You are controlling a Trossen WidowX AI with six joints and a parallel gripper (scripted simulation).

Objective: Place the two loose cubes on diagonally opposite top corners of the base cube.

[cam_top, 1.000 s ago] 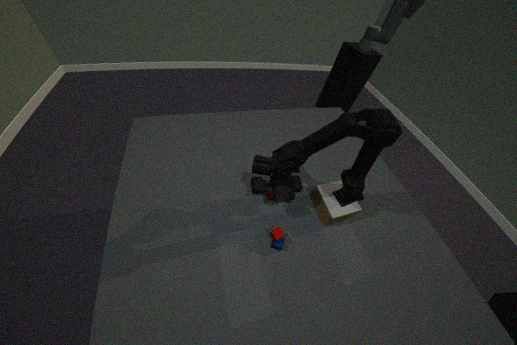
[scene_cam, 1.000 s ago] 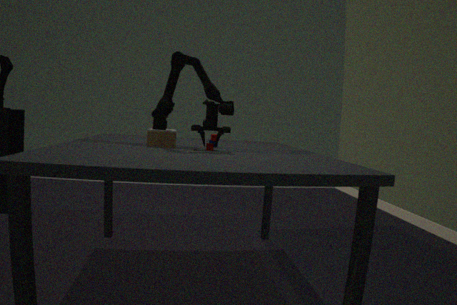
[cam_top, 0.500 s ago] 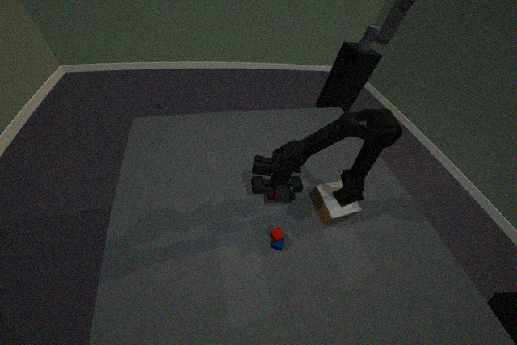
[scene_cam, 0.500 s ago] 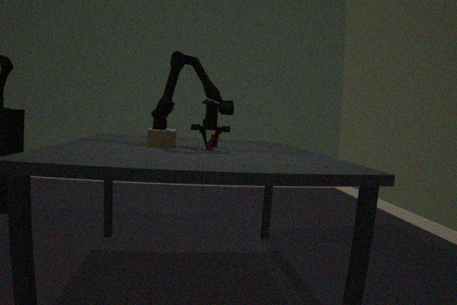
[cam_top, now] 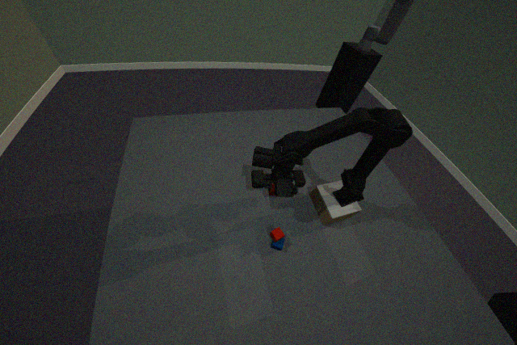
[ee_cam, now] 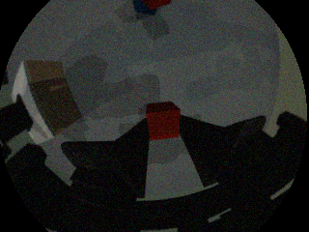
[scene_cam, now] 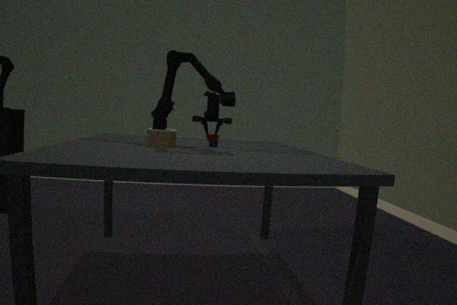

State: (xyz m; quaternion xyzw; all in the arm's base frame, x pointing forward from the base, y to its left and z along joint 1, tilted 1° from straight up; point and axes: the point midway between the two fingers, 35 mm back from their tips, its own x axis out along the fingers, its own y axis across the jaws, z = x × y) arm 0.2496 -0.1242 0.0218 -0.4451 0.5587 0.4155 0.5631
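My gripper [scene_cam: 213, 136] [ee_cam: 161, 119] is shut on a red cube [cam_top: 272, 189] [ee_cam: 163, 124] and holds it above the table. The blue base cube [cam_top: 278, 244] [scene_cam: 213, 143] [ee_cam: 143, 6] stands on the table, beyond the held cube in the wrist view. Another red cube [cam_top: 276, 233] [ee_cam: 157, 3] sits on top of it, shifted to one side, with part of the blue top showing. In the exterior view the held cube and the placed red cube overlap, so they cannot be told apart. In the top view the fingertips are mostly hidden behind the gripper body.
The arm's base stands on a wooden block with a white top [cam_top: 329, 199] [scene_cam: 161, 138] [ee_cam: 53, 94], to one side of the cubes. A dark box [cam_top: 348, 76] [scene_cam: 13, 131] with another arm stands beyond the table [cam_top: 187, 291] [scene_cam: 184, 161]. Shadows fall across the table.
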